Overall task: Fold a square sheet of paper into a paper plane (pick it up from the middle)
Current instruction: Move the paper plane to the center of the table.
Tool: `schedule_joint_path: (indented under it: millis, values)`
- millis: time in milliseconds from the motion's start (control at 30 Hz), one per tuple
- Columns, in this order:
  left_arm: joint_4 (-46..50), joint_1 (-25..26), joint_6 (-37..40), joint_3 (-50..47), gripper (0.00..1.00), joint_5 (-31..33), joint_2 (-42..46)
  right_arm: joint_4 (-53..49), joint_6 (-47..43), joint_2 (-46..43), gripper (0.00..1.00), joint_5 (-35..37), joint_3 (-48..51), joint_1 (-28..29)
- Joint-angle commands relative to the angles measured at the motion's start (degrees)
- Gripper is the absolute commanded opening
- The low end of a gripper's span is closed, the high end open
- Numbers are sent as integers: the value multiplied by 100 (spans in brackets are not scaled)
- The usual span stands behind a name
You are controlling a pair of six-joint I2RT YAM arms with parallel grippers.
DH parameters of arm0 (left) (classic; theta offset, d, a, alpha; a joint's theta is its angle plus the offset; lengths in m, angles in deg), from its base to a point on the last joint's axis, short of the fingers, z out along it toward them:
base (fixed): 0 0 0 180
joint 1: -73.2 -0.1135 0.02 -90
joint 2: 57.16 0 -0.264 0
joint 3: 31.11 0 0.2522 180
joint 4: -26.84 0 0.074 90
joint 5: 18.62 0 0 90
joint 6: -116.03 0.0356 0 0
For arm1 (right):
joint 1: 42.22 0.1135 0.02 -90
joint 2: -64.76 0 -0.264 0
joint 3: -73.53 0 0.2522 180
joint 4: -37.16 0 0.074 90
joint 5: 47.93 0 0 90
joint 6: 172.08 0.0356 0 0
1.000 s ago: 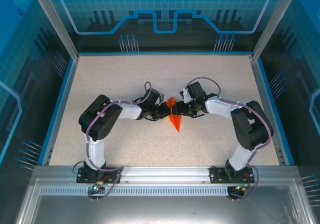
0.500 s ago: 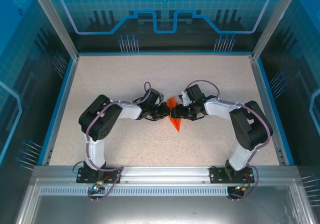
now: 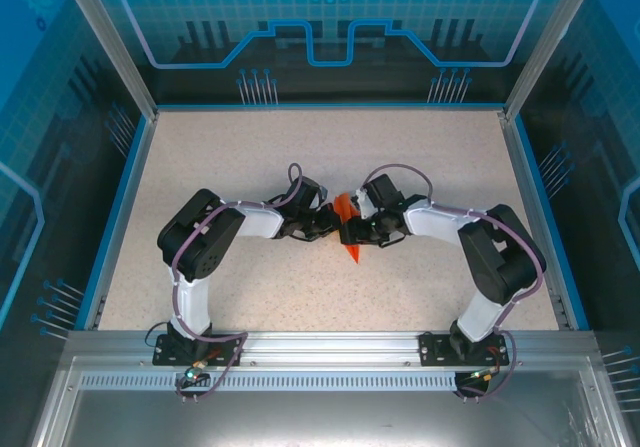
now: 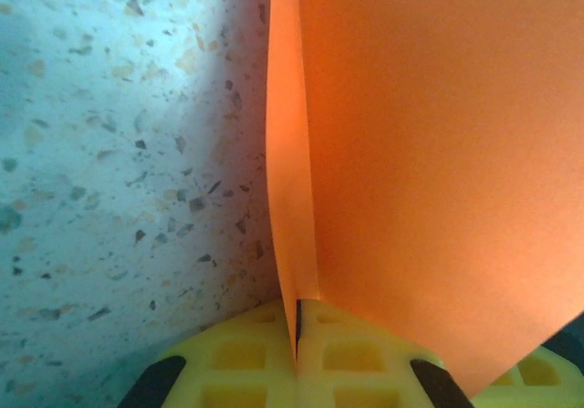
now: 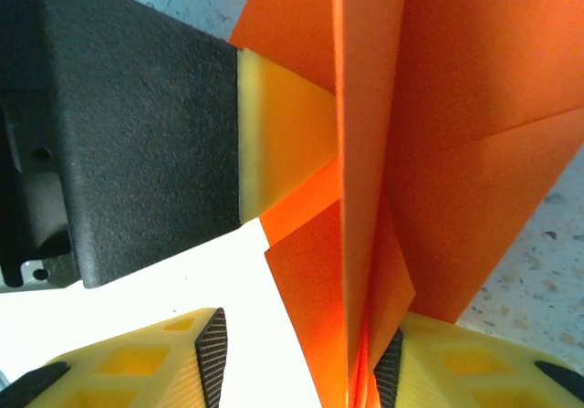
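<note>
The paper plane (image 3: 352, 249), a folded orange dart with its tip pointed toward the near edge, is found at the middle of the speckled table (image 3: 220, 157), between the 2 grippers. The left gripper (image 4: 297, 340) is seen clamped tight on the paper's centre fold, its yellow pads (image 4: 365, 362) pressed together with the sheet pinched between them. The right gripper (image 5: 301, 358) is set astride the same fold from the right, its fingers (image 5: 137, 362) parted to a middling width, with a clear gap noted between 1 finger and the paper.
</note>
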Motion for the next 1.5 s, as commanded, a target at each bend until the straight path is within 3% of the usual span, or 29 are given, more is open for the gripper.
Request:
schedule_joint_path:
  millis: [0,133,500,600,767,967,1200,1367,1467]
  values:
    - [78,-36,8,-112,0,94,-58,-222,-91,146,47,333,-211,99]
    - [75,-42,9,-90,0,80,-50,-327,-109,241,46,617,-334,181]
    - [215,-52,18,-60,0,137,65,-736,-144,421,31,1273,-644,390]
    - [396,-74,91,-1,6,188,206,-860,-127,426,22,1445,-713,400]
    - [679,-139,189,77,15,264,434,-1046,-145,524,16,1596,-873,461]
    - [1170,-373,280,21,36,535,925,-1089,-93,420,3,1707,-882,509]
    - [2837,-492,501,173,69,2129,1791,-1453,-41,243,4,2663,-1014,658]
    - [3448,-496,406,94,86,3089,2174,-1529,96,585,6,2874,-1166,740]
    - [3493,-492,369,-63,94,3319,2354,-1504,116,703,10,2870,-1273,803]
